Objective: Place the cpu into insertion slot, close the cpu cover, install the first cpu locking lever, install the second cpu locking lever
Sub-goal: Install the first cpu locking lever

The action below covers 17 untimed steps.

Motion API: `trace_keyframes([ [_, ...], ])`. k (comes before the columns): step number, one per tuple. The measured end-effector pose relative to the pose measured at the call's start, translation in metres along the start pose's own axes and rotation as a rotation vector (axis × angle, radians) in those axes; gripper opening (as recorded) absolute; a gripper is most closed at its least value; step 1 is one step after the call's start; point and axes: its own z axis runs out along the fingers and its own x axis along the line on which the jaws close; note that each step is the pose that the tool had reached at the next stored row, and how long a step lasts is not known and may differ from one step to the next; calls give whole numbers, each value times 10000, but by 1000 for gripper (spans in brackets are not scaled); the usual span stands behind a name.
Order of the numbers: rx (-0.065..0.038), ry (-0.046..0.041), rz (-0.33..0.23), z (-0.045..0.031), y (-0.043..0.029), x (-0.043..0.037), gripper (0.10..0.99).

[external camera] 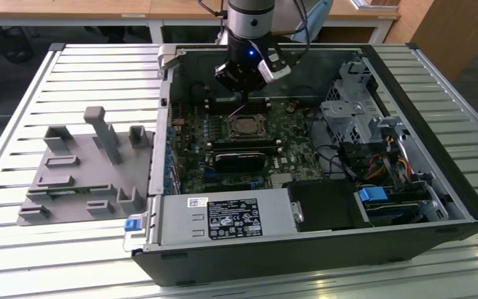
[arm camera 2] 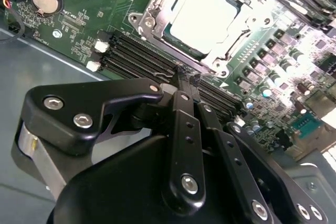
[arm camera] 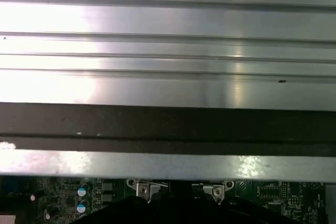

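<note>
Slatted silver aluminium tabletop [external camera: 23,261] carried an open black computer case [external camera: 322,265] lying on its side, with wooden desks at the far edge of the room. On the exterior view's left of the case sat a grey plastic fixture block [external camera: 81,168] with upright posts, well apart from the work.

Inside the case, the green circuit board [external camera: 193,156] lay flat, walled in by the case sides. A grey boxy power supply [external camera: 222,219] closed off the near edge, and a perforated grey metal drive cage [external camera: 347,118] with bundled coloured cables [external camera: 388,165] crowded the exterior view's right.

The small square silver-topped cpu [arm camera 2: 207,14] sat in the insertion slot [external camera: 245,126], with the thin silver metal cpu cover [arm camera 2: 152,6] lying down around it as a frame. Long black memory slots [arm camera 2: 136,56] ran just beside the socket, between it and the black two-fingered gripper [arm camera 2: 185,80].

The gripper hung from the silver arm [external camera: 249,18] just above the board at the far edge of the socket. Its fingers were pressed together, tips over the memory slots near the cover's corner; whether they pinched anything could not be told. In the first wrist view, the case's dark rim [arm camera: 168,127] and table slats lay beyond the board.
</note>
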Motion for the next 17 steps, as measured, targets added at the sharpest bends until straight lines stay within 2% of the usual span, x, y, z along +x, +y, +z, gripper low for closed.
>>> trace_keyframes([
  [17,-1,-1,4,190,22,-154,106],
])
